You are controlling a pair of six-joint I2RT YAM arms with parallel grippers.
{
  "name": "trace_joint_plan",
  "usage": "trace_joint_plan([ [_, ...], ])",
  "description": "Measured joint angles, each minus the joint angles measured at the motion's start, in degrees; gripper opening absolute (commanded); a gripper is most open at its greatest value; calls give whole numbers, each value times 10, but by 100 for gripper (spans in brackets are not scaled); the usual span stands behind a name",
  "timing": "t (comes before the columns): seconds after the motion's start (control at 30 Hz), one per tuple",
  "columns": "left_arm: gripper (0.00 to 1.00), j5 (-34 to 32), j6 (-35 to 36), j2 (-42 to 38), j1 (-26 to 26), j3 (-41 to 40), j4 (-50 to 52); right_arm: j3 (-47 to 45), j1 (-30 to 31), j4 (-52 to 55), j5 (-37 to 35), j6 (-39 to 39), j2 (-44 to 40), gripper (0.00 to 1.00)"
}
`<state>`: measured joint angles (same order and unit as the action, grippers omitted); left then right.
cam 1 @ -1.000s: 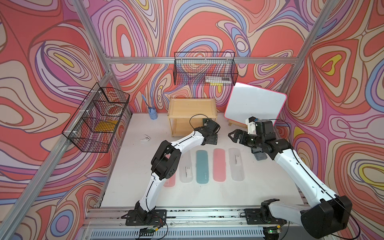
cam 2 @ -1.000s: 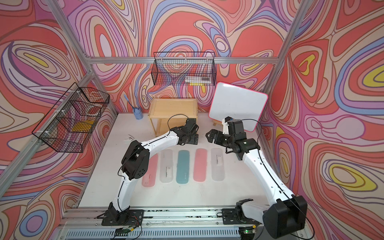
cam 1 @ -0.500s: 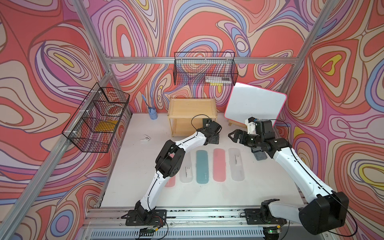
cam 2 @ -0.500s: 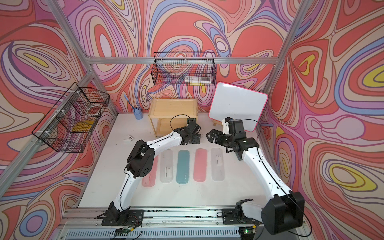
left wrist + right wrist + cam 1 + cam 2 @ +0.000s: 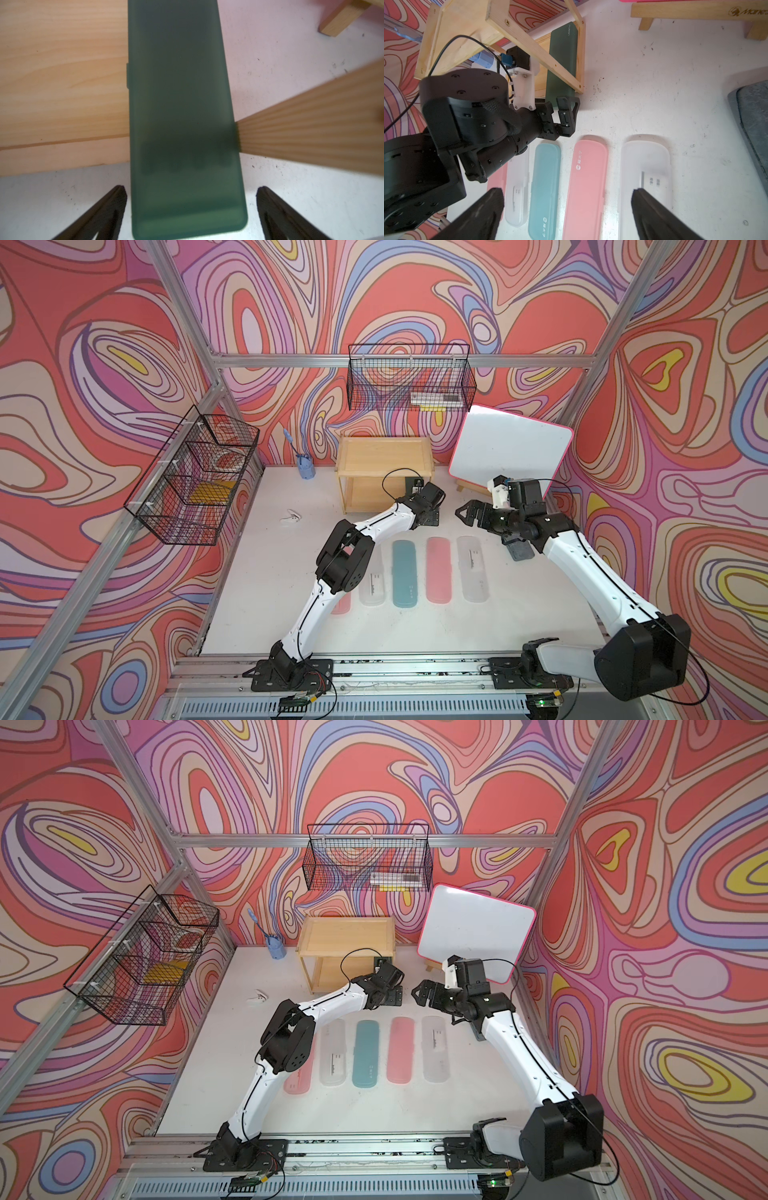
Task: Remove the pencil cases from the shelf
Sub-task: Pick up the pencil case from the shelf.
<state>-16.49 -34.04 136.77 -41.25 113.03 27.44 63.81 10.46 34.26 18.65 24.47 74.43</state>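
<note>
While left gripper (image 5: 191,188) stands open astride dark green case (image 5: 562,62) jutting over shelf (image 5: 384,475) lower tray's front right corner, advise: centre, close, draw straight out clear of frame bar (image 5: 311,135); right gripper (image 5: 566,191) open, empty.

light: bright | shadows: soft | top views: sharp, edges bowed | left wrist: green pencil case (image 5: 182,124) blurred
</note>
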Motion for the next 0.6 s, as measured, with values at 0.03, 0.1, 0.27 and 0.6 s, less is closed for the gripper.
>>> trace_joint_plan([
  [0.03, 92, 0, -1, 1, 0, 0, 0, 0, 0, 0, 1, 0, 2, 98],
  [0.1, 90, -1, -3, 2, 1, 0, 0, 0, 0, 0, 2, 0, 4, 98],
  [0.27, 81, -3, -5, 3, 1, 0, 0, 11, -3, 2, 3, -3, 11, 98],
  [0.6, 67, -10, -9, 1, 1, -9, -9, 21, -3, 5, 4, -8, 18, 98],
])
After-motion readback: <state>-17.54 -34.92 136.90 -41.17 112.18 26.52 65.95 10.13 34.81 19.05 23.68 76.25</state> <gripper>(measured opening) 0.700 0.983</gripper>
